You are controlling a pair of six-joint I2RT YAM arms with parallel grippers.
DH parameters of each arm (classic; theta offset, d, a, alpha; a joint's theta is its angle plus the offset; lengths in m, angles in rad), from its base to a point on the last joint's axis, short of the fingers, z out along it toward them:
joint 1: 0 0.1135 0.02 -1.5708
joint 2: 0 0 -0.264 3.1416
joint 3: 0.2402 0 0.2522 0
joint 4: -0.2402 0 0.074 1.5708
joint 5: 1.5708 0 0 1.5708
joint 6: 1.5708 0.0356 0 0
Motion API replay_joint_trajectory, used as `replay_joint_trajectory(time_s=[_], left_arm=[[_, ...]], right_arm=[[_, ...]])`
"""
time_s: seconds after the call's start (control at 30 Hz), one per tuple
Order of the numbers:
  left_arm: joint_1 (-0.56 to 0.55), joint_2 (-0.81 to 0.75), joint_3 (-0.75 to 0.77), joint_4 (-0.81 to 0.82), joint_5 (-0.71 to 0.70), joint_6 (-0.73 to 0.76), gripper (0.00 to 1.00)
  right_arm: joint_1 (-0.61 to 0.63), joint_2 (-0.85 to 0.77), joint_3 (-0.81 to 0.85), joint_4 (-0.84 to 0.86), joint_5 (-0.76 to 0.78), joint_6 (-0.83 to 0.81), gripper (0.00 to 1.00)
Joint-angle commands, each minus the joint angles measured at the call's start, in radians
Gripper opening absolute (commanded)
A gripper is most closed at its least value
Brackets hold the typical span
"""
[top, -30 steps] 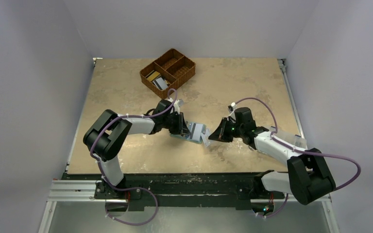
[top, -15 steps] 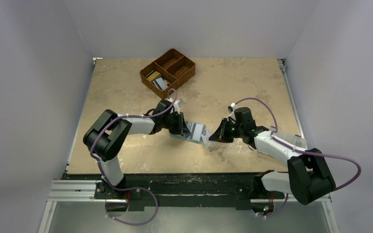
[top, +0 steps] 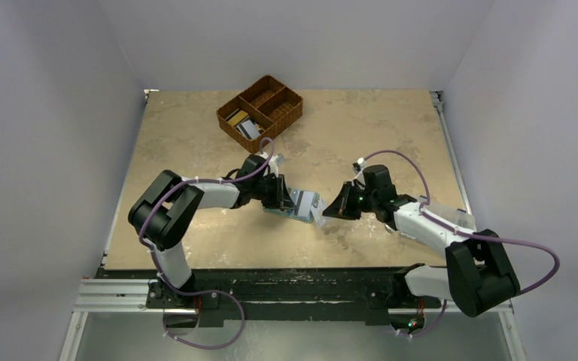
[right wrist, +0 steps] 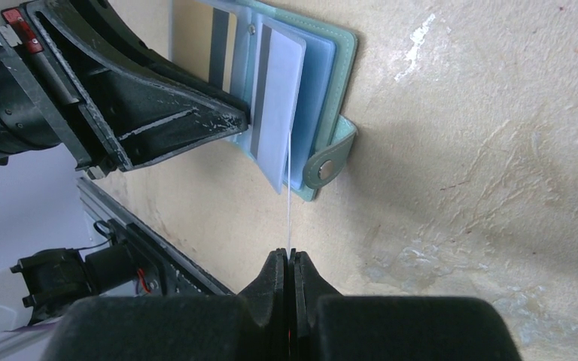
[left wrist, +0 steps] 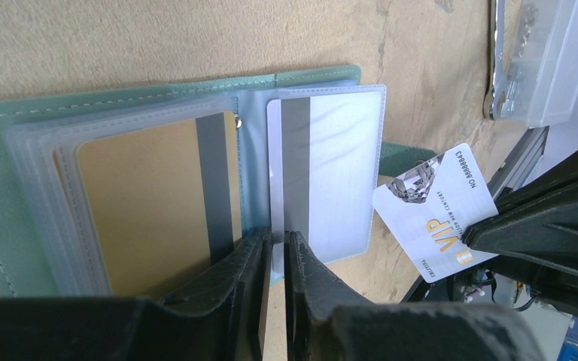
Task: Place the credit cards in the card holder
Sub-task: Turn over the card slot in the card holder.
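Note:
The teal card holder point(top: 301, 204) lies open on the table, its clear sleeves fanned out point(left wrist: 120, 94). One sleeve holds a yellowish card point(left wrist: 143, 195), another a white card point(left wrist: 339, 165). My left gripper point(left wrist: 277, 237) is slightly open at the lower edge of the white card's sleeve, and in the top view the left gripper point(top: 286, 197) sits over the holder's left side. My right gripper point(right wrist: 290, 256) is shut on a white VIP credit card point(left wrist: 433, 210). In the right wrist view that card point(right wrist: 289, 203) shows edge-on, its far end at the sleeves of the holder point(right wrist: 339, 68).
A brown wicker basket point(top: 260, 111) stands at the back, with more cards point(top: 242, 122) in its left compartment. A clear plastic box point(left wrist: 549, 60) with a silver wrench point(left wrist: 497, 68) lies to the right of the holder. The metal rail point(top: 271, 286) runs along the near edge.

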Motion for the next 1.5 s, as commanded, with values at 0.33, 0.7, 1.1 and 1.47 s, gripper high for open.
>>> replay_joint_trajectory(time_s=[0.33, 0.7, 1.1, 1.47], left_arm=[[0.002, -0.206, -0.009, -0.077, 0.023, 0.0, 0.33], [0.038, -0.409, 0.038, -0.305, -0.085, 0.065, 0.41], [0.086, -0.449, 0.037, -0.307, -0.005, 0.091, 0.52], [0.086, -0.278, -0.002, -0.087, 0.122, 0.015, 0.47]], right_arm=[[-0.002, 0.064, 0.044, 0.178, -0.093, 0.055, 0.0], [0.078, 0.195, 0.172, 0.245, -0.101, 0.08, 0.0], [0.086, 0.24, 0.248, 0.227, -0.083, 0.015, 0.0], [0.023, 0.247, 0.064, 0.4, -0.235, 0.051, 0.0]])
